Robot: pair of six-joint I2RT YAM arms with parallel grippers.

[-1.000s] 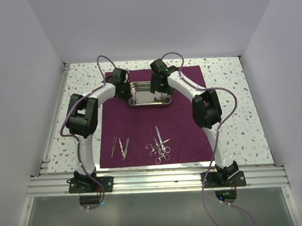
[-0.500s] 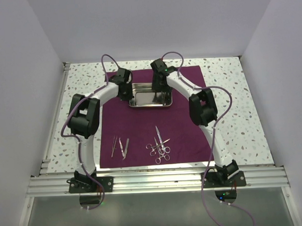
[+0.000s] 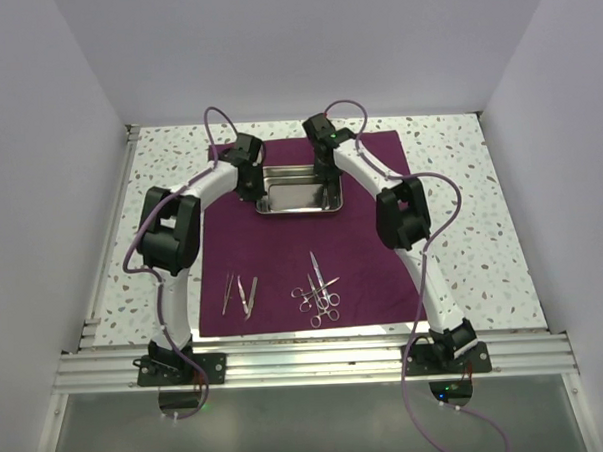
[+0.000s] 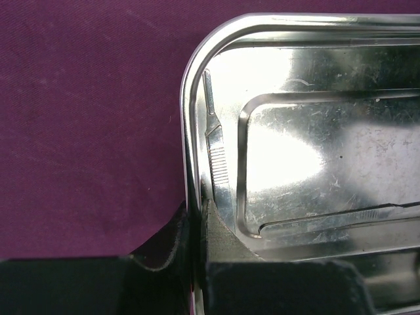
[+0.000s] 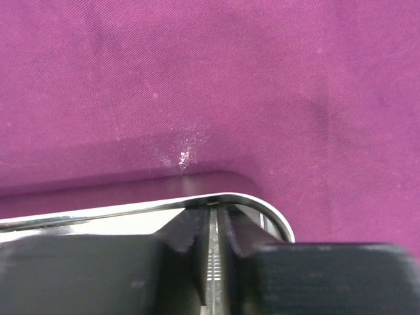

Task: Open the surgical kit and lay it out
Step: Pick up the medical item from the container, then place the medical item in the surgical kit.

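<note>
The dark purple cloth (image 3: 282, 249) lies spread flat, and the shiny steel tray (image 3: 298, 200) stands on its far half. My left gripper (image 4: 195, 220) (image 3: 251, 180) is shut on the tray's left rim (image 4: 188, 118). Just inside that rim a slim ribbed steel instrument (image 4: 216, 157) lies along the wall. My right gripper (image 5: 213, 226) (image 3: 329, 173) is inside the tray's far right corner (image 5: 262, 205), shut on another slim ribbed steel instrument (image 5: 212, 262). On the near half of the cloth lie two tweezers (image 3: 237, 294), scissors (image 3: 320, 273) and forceps (image 3: 317, 303).
The speckled tabletop (image 3: 472, 229) shows on both sides of the cloth. White walls close in the left, right and back. An aluminium rail (image 3: 308, 364) carrying both arm bases runs along the near edge.
My right gripper has moved to the tray's far right corner and gone from open to shut on the slim instrument. The left gripper keeps its hold on the rim.
</note>
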